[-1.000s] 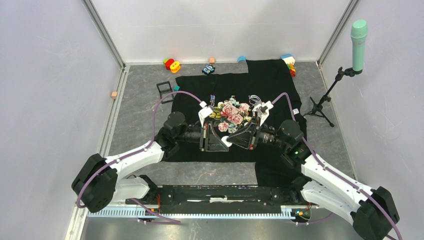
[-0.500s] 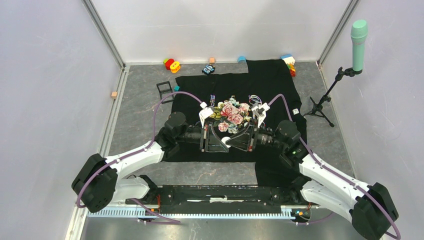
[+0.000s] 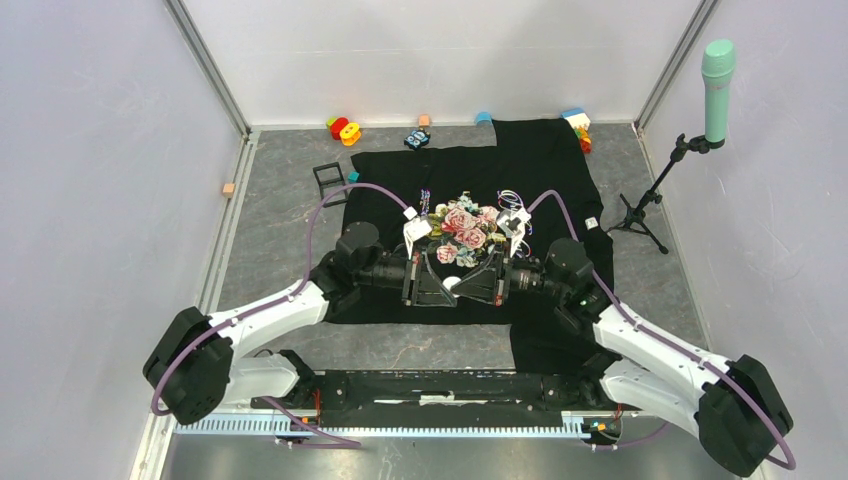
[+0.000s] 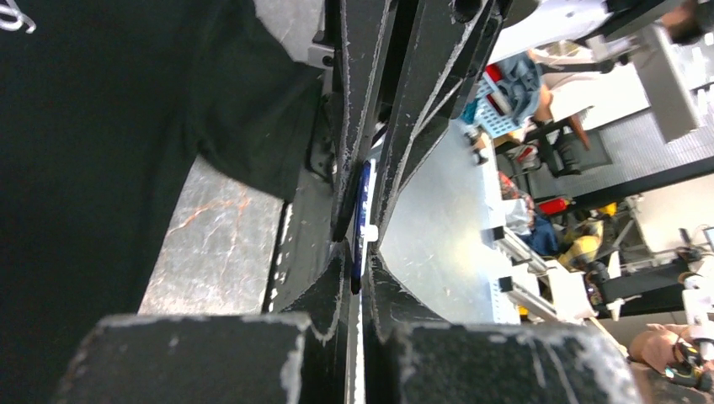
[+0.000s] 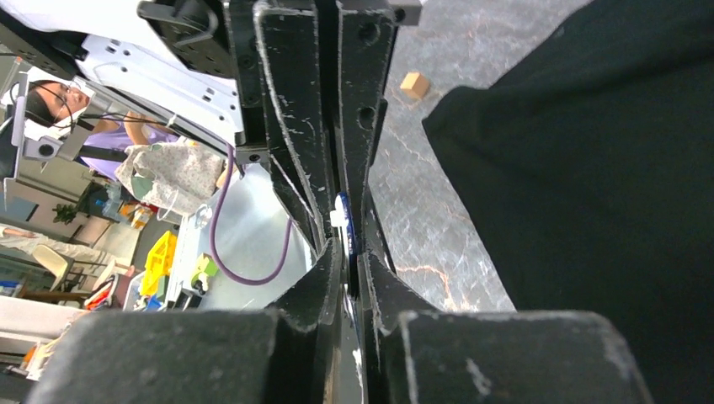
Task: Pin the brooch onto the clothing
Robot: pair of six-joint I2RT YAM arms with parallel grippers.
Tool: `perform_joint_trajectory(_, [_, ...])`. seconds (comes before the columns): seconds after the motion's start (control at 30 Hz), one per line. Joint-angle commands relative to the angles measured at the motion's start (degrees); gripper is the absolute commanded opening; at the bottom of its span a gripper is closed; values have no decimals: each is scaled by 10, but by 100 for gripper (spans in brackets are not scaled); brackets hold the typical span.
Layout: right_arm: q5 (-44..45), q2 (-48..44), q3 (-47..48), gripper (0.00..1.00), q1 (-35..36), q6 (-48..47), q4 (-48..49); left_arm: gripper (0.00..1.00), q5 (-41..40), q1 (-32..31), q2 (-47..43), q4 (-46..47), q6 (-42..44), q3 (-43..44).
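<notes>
The clothing (image 3: 540, 165), a black T-shirt with a rose print (image 3: 463, 228), lies flat on the grey table. It also fills one side of each wrist view, as the clothing (image 4: 93, 126) and the clothing (image 5: 606, 168). My two grippers meet tip to tip just above its lower hem. The brooch (image 3: 452, 283) sits between them. It shows edge-on as a thin blue disc, the brooch (image 4: 362, 210) and the brooch (image 5: 346, 220). My left gripper (image 4: 361, 252) is shut on it. My right gripper (image 5: 347, 252) has its jaws narrowed onto the disc's other edge.
A black square frame case (image 3: 328, 180) and a teal cube (image 3: 353, 176) lie left of the shirt. Small toys (image 3: 343, 129) and blocks (image 3: 576, 122) line the back wall. An orange cube (image 3: 229, 189) is at the left edge. A microphone stand (image 3: 650, 205) stands at right.
The two grippers have stayed together over the shirt's lower part. The right gripper dipped slightly and its jaws narrowed. The left gripper stayed shut.
</notes>
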Motion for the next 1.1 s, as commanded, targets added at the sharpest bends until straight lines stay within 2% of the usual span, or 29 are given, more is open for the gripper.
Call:
perform_joint_trajectory(0.0, [25, 39, -4, 9, -1, -24, -36, 2, -4, -42, -18, -90, 95, 53])
perform_joint_trajectory(0.2, [8, 60, -17, 8, 0, -14, -2, 2, -7, -47, -20, -89, 98, 53])
perform_joint_trajectory(0.47, [8, 69, -5, 10, -1, -52, -42, 2, 3, -57, -5, -88, 97, 65])
perform_joint_trajectory(0.63, [1, 64, -12, 11, -1, -79, -26, 2, 6, -61, -3, -94, 99, 68])
perform_joint_trajectory(0.73, [-16, 44, -6, 18, -1, -100, -35, 2, -15, -59, -5, -107, 98, 63])
perform_joint_trajectory(0.83, [-38, 19, 5, 30, -1, -122, -54, 2, -23, -55, 6, -122, 99, 63])
perform_joint_trajectory(0.93, [-46, -19, 21, 36, -1, -159, -94, 2, -28, -53, 18, -126, 94, 64])
perform_joint_trajectory(1.07, [-31, -87, 43, 54, -13, -190, -142, 2, -28, -53, 20, -133, 93, 68])
